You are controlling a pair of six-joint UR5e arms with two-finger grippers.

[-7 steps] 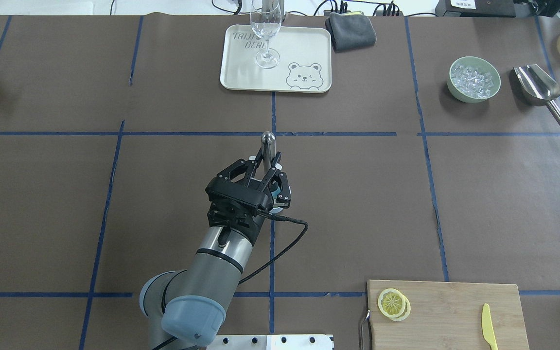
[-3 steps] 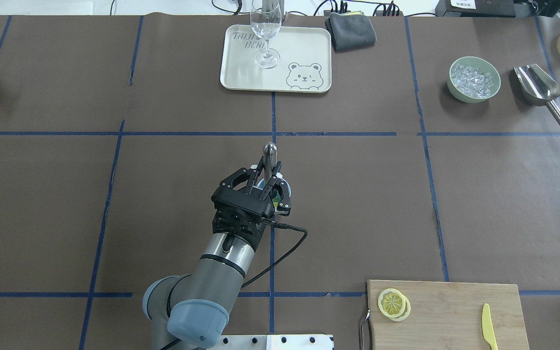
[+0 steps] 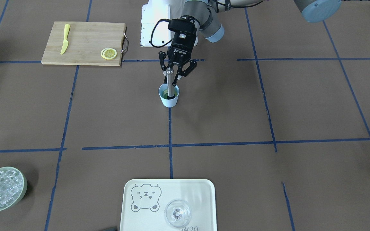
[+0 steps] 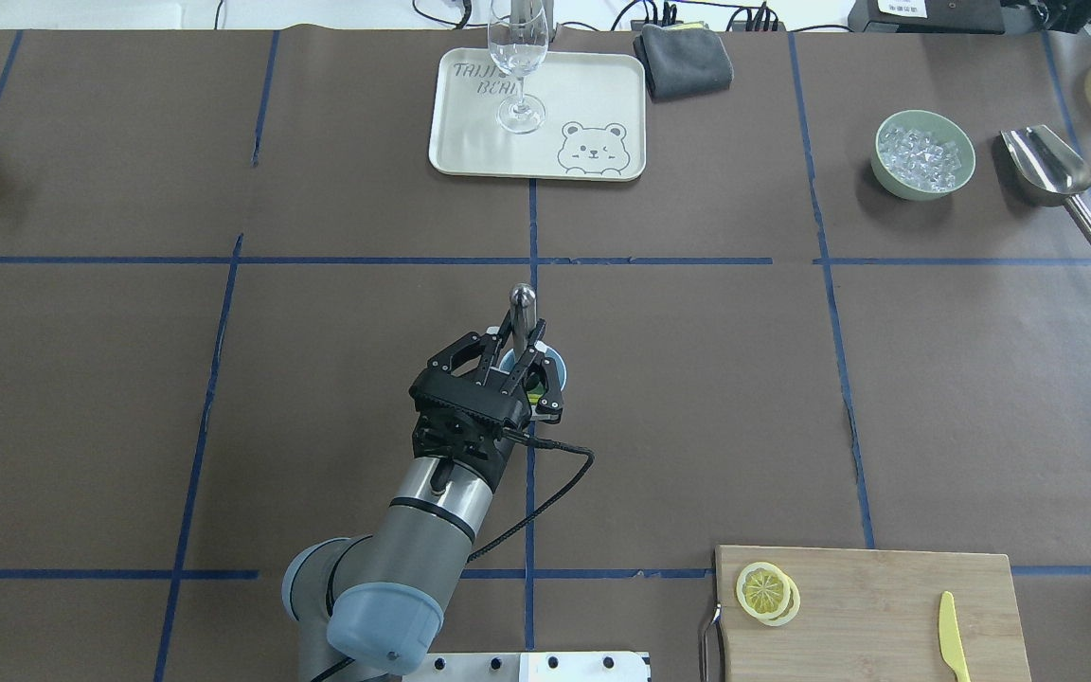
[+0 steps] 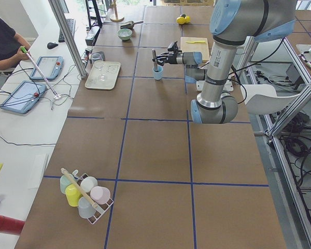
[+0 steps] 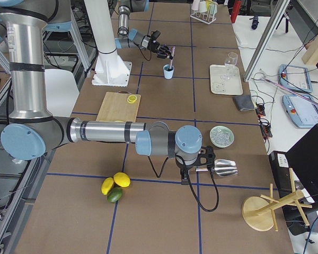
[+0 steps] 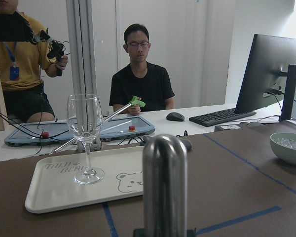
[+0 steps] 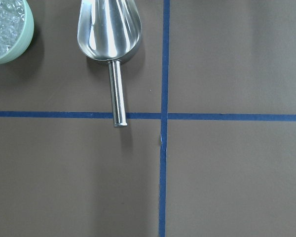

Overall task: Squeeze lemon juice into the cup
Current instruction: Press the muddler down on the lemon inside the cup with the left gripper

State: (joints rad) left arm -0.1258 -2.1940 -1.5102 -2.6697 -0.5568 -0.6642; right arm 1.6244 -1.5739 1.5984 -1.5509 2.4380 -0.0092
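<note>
The light-blue cup stands near the table's middle; it also shows in the overhead view. My left gripper is shut on an upright steel muddler whose lower end is inside the cup, on something greenish-yellow. The muddler's rounded top shows at the bottom centre of the left wrist view. Two stacked lemon slices lie on the wooden cutting board at the front right. My right gripper hangs over the steel scoop; it is open.
A yellow knife lies on the board. A green bowl of ice sits beside the scoop. A tray with a wine glass and a grey cloth are at the far edge. Whole citrus fruits.
My left gripper has drawn back toward the robot and lowered slightly, keeping hold of the muddler in the cup.
</note>
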